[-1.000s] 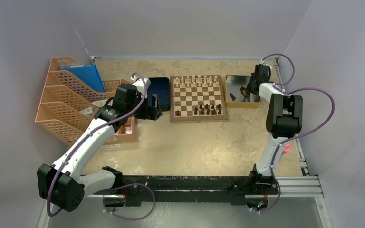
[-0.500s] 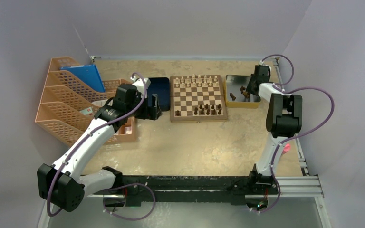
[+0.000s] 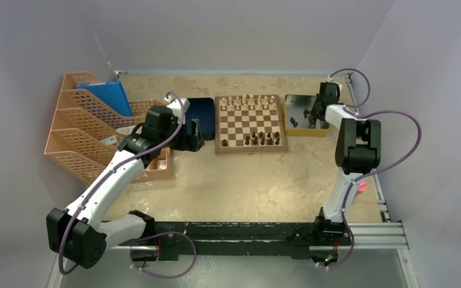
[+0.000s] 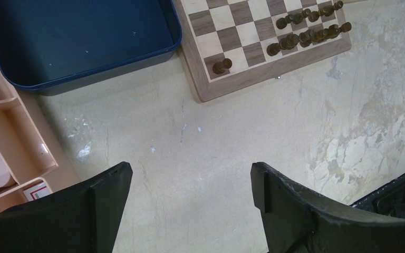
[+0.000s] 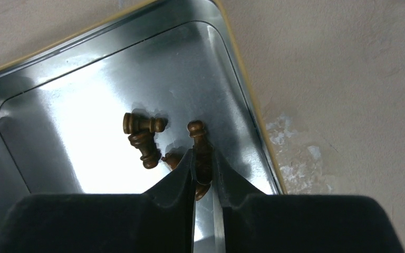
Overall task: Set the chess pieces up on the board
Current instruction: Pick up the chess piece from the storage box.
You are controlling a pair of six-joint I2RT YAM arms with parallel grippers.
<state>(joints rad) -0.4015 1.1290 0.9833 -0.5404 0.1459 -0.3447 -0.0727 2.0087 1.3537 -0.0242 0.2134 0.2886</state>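
Note:
The board (image 3: 251,123) lies at the table's far middle, with light pieces along its far edge and several dark chess pieces (image 3: 262,139) along its near rows; it also shows in the left wrist view (image 4: 253,47). My right gripper (image 5: 202,158) is down in the silver metal tray (image 5: 84,79), shut on a dark brown chess piece (image 5: 199,138) lying there. Two more dark pieces (image 5: 142,134) lie just left of it. My left gripper (image 4: 190,184) is open and empty, above bare table near the board's near-left corner.
A dark blue tray (image 4: 74,42) sits left of the board. Orange file racks (image 3: 90,129) with a blue folder stand at the left. One dark piece (image 4: 222,65) stands alone on the board's near-left corner. The metal tray (image 3: 292,127) lies right of the board.
My right gripper has shifted very slightly in the metal tray. The left arm has not moved.

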